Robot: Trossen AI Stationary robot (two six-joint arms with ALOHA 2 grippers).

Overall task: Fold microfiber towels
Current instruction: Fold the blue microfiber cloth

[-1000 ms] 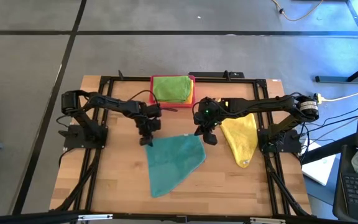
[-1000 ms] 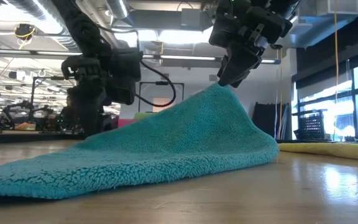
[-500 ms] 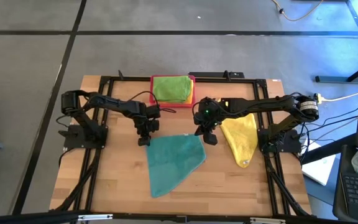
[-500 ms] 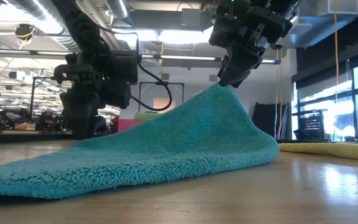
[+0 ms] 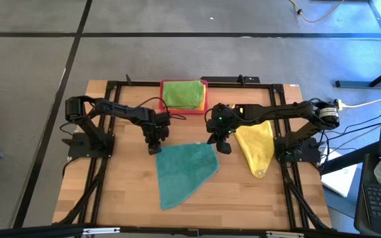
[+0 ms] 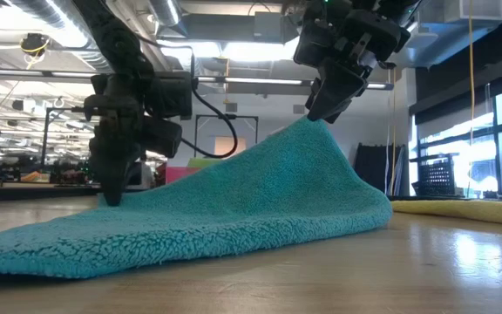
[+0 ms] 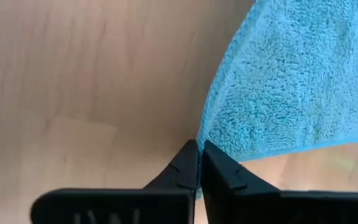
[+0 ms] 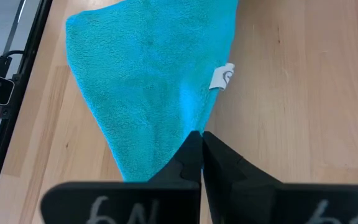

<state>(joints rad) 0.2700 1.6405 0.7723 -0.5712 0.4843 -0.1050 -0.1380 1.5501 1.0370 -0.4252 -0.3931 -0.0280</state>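
Now clamped on teal towel point(image 5: 182, 172) corner, left gripper point(image 5: 154, 149); right gripper point(image 5: 223, 147) pinches opposite corner.

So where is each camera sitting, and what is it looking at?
High view: above the table, looking straight down; both arms, left gripper, right gripper, teal towel.
Low view: at tabletop height, looking level across the teal towel into the room; both grippers come down from above.
Left wrist view: on the left arm, looking past its shut fingers at a towel corner.
Right wrist view: on the right arm, past its shut fingers pinching the towel.
All four views share the teal towel.
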